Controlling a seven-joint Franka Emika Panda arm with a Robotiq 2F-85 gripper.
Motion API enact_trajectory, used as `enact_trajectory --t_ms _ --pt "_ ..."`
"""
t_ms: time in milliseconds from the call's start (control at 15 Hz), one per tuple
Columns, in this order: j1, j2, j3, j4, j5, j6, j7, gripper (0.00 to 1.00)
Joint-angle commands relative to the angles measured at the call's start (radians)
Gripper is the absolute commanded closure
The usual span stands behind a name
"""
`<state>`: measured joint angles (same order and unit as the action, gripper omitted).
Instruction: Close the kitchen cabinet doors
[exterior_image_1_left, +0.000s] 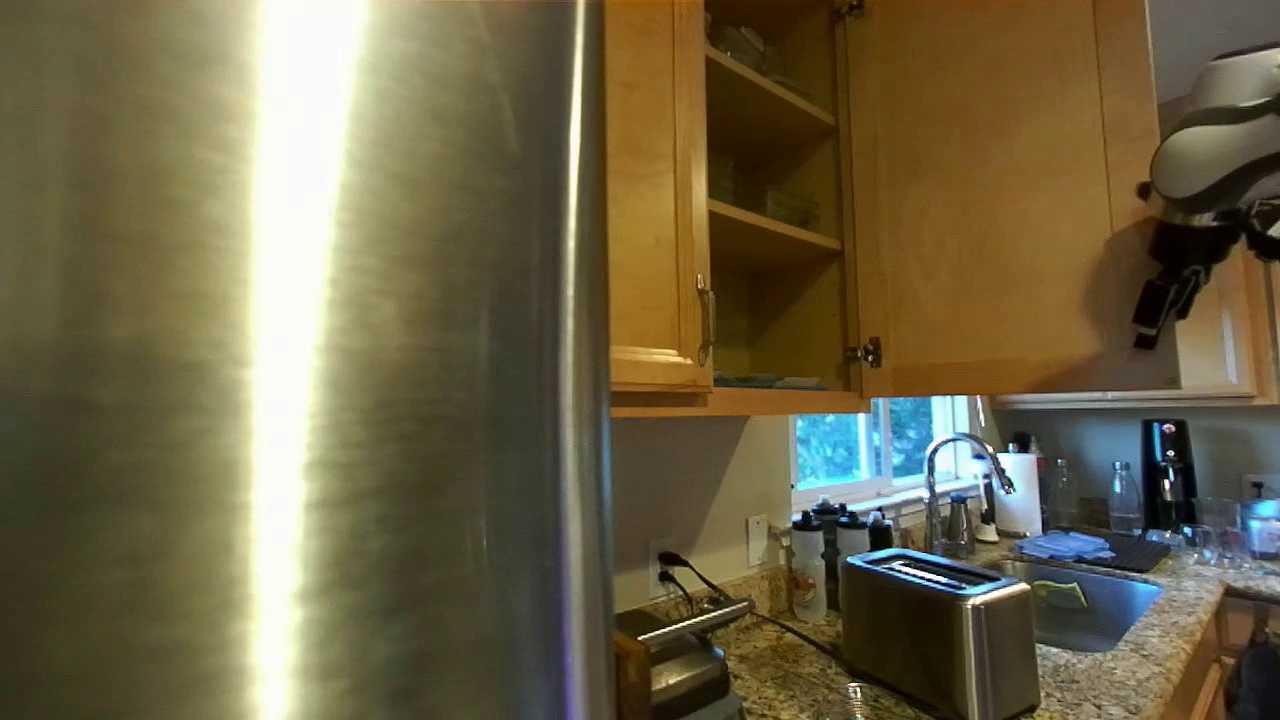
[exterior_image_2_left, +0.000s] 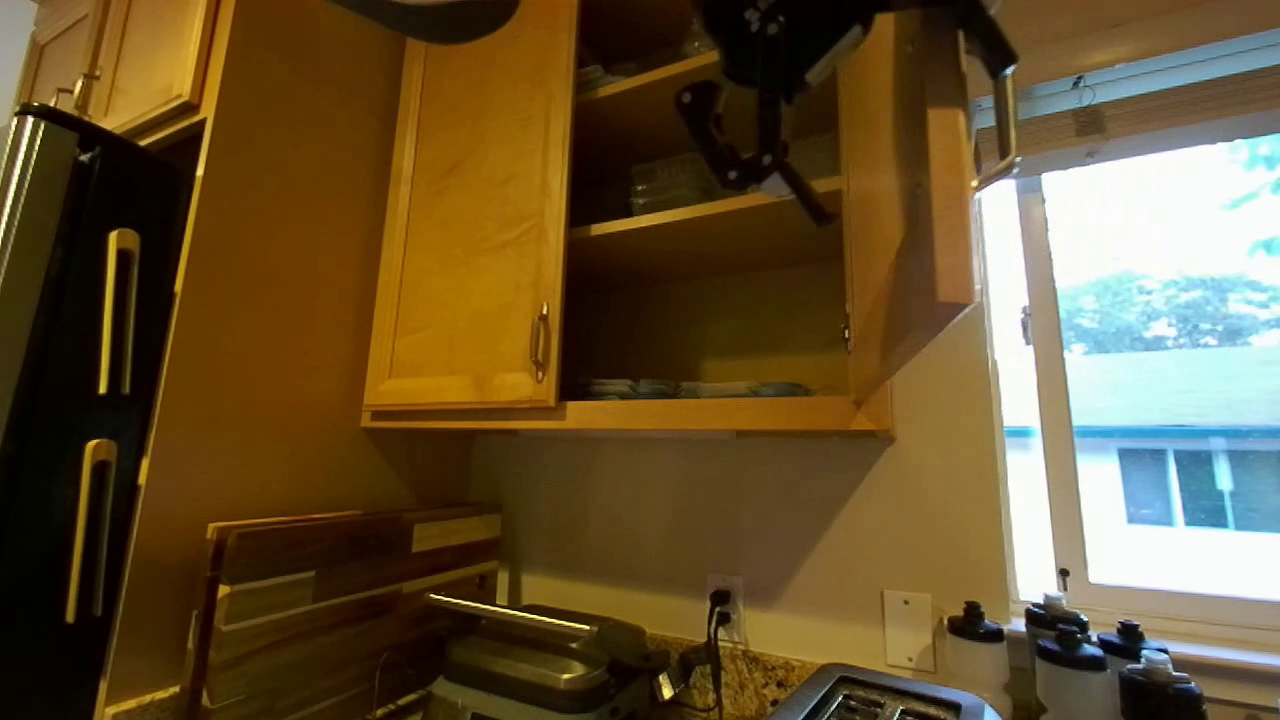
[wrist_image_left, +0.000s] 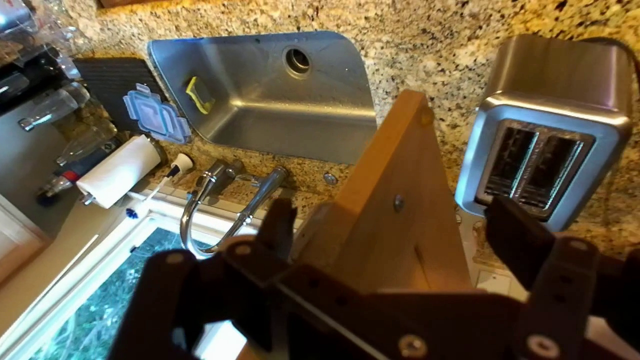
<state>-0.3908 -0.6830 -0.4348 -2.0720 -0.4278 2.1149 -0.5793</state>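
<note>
Mia: Where is the open door (exterior_image_1_left: 980, 200)?
Ben: It is high up, swung wide from the cupboard (exterior_image_2_left: 700, 414). The shelves (exterior_image_1_left: 770, 90) show in both exterior views.
Mia: And the shut door (exterior_image_2_left: 465, 220)?
Ben: Beside the shelves, flat on the front of the cupboard.
Mia: What about the claw (wrist_image_left: 392, 210)?
Ben: It is right by the open door, with its fingers (wrist_image_left: 510, 235) spread far apart. In the wrist view, the door's edge is between them.
Mia: Does the claw hold the door?
Ben: No, a gap shows on each side of the wood. Whether any other bit of the claw touches it is hard to tell.
Mia: What is down below?
Ben: The worktop (wrist_image_left: 435, 60). A toaster (wrist_image_left: 550, 111) stands on it, near the sink (wrist_image_left: 300, 100).
Mia: Where is the fridge (exterior_image_1_left: 430, 400)?
Ben: It is big and shiny, at the left side of an exterior view.
</note>
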Motion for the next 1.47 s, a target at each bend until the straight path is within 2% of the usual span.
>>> enact_trajectory --t_ms 0,400,600,733,867,1067,1200,1400 --pt "0.064 -0.115 0.107 -0.073 -0.027 -0.054 -0.003 0.0" --pt "0.15 -0.262 0.271 -0.124 -0.048 -0.272 0.044 0.0" --pt "0.253 -0.293 0.355 -0.121 -0.046 -0.342 0.051 0.0" --pt "0.337 -0.286 0.391 -0.124 -0.052 -0.314 0.036 0.0" --pt "0.419 -0.279 0.39 -0.133 -0.058 -0.276 0.0 0.0" --pt "0.507 -0.293 0.342 -0.16 -0.052 -0.198 -0.075 0.0" --pt "0.524 -0.299 0.299 -0.179 -0.037 -0.159 -0.109 0.0" --pt "0.476 -0.273 0.241 -0.201 -0.045 -0.137 -0.099 0.0"
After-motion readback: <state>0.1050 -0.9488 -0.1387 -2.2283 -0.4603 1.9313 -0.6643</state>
